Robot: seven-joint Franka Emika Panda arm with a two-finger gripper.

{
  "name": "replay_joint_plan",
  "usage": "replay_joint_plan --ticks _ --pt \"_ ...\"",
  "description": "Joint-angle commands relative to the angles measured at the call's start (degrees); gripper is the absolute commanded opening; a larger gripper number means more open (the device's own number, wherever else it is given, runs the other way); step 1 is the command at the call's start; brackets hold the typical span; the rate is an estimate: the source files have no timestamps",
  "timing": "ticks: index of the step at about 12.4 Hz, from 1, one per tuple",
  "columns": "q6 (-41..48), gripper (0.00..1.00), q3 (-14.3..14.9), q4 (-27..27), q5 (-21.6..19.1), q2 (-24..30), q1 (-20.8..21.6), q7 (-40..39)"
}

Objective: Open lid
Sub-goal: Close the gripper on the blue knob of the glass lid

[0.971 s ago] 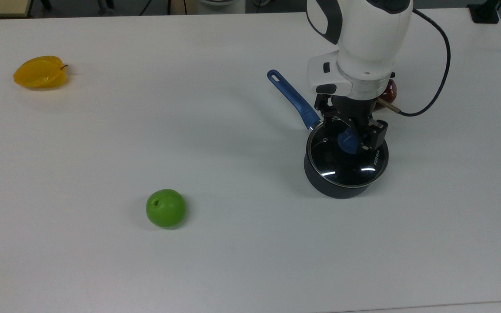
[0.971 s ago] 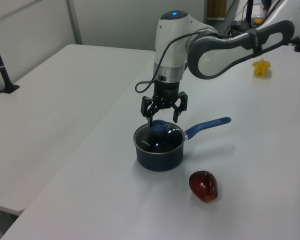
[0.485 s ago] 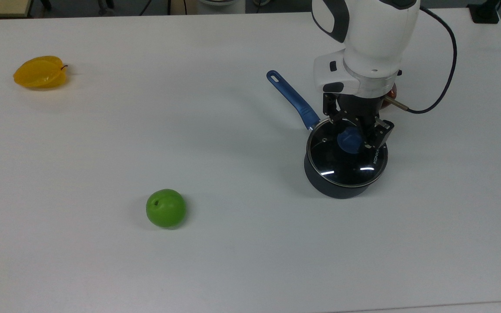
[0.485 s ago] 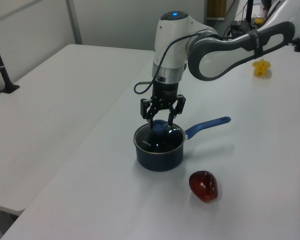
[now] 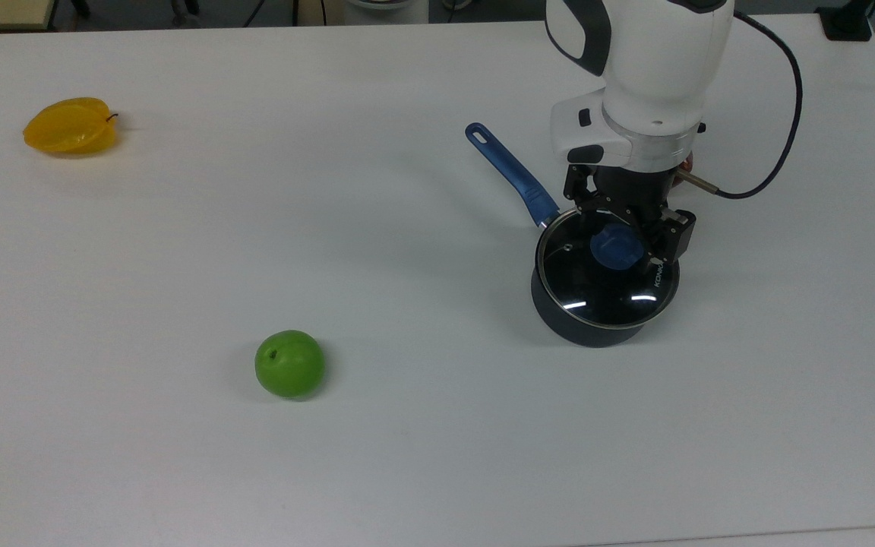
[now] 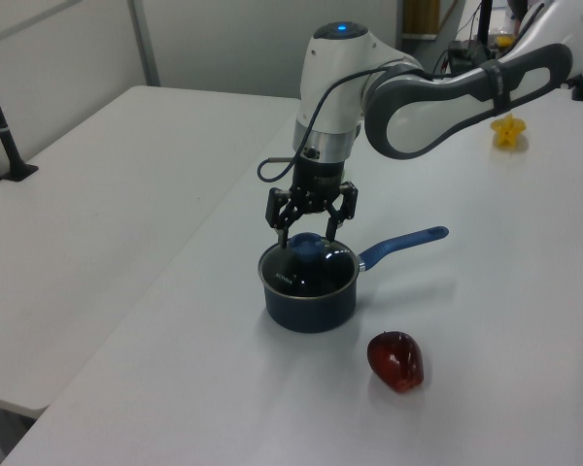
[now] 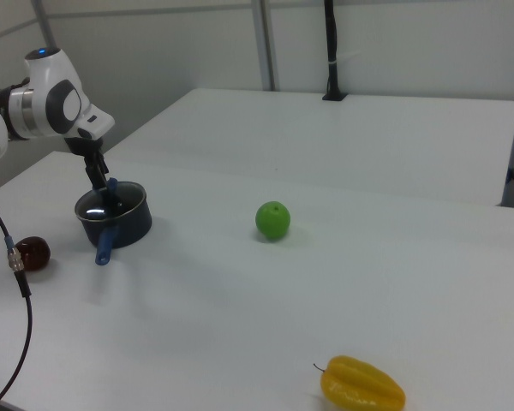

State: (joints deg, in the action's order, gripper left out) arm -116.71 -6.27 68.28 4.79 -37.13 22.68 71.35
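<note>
Lid (image 5: 606, 277) (on saucepan (image 6: 309, 301)) beneath spread pincer (image 5: 627, 241)

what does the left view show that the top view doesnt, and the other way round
Left view alone: the whole red apple-like fruit lying on the table, apart from the saucepan; in the top view the arm covers nearly all of it. Top view alone: the green apple. Both: the open gripper astride the lid's blue knob, the dark saucepan with its blue handle, and the yellow starfruit.
</note>
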Motion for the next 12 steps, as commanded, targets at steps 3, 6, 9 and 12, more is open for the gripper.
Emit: replay_joint_plan --ticks 3,6,9,12 --pt "-2.1 0.88 -2.1 -0.3 3.6 -0.8 -0.4 1.0" --pt "-2.7 0.61 -2.1 -0.2 5.1 -1.2 -0.4 0.7" --pt "-2.6 0.32 -2.1 -0.2 5.2 -1.2 -0.4 0.2" --pt "-1.7 0.25 -3.5 -0.1 5.1 0.3 -2.1 -0.1"
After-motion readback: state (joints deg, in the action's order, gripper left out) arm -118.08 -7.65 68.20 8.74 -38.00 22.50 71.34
